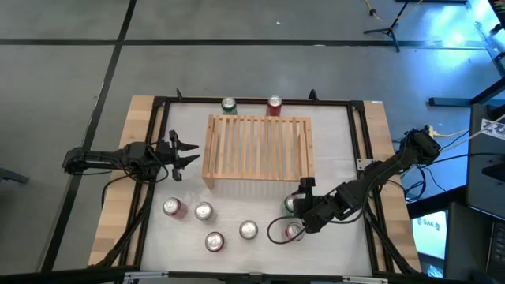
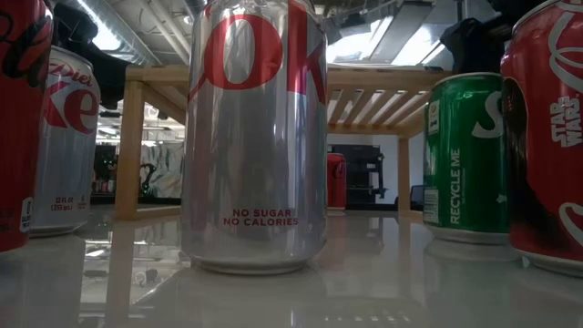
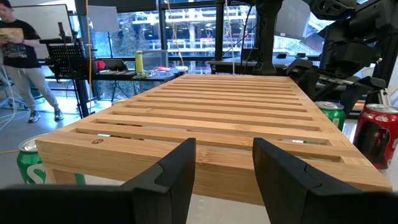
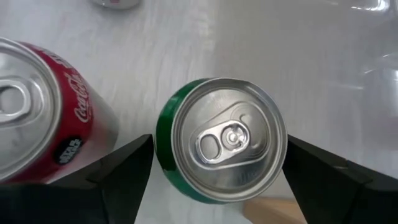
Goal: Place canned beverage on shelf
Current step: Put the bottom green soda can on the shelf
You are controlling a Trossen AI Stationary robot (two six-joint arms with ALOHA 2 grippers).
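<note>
Judging by the layout, the job had barely begun: the shelf (image 1: 257,148) stood in the middle of the table (image 1: 345,142) with its slatted top bare, no can on it. Two cans sat behind it at the far edge, a green far can (image 1: 229,105) and a red far can (image 1: 274,105), on the table surface rather than on the rack as far as the overhead view showed. Four more waited near the front edge, a red-sided one (image 1: 172,208) and three silver-topped ones (image 1: 204,211) (image 1: 215,241) (image 1: 248,229).

The right gripper (image 1: 301,207) hung over the front-right part of the table, just off the shelf's front-right corner, its fingers (image 4: 118,171) straddling the green can (image 4: 221,140) from above. The jaws flanked the can closely on both sides, yet whether they were already pressing on it could not be told. A red can (image 4: 37,112) stood just beside the green one.

The left gripper (image 1: 188,155) waited partly open and empty by the shelf's left end, pointed along its slats.

Still left, in my estimate: securing the green can, lifting it clear of its red neighbour, carrying it over the rack and setting it upright on the slats
</note>
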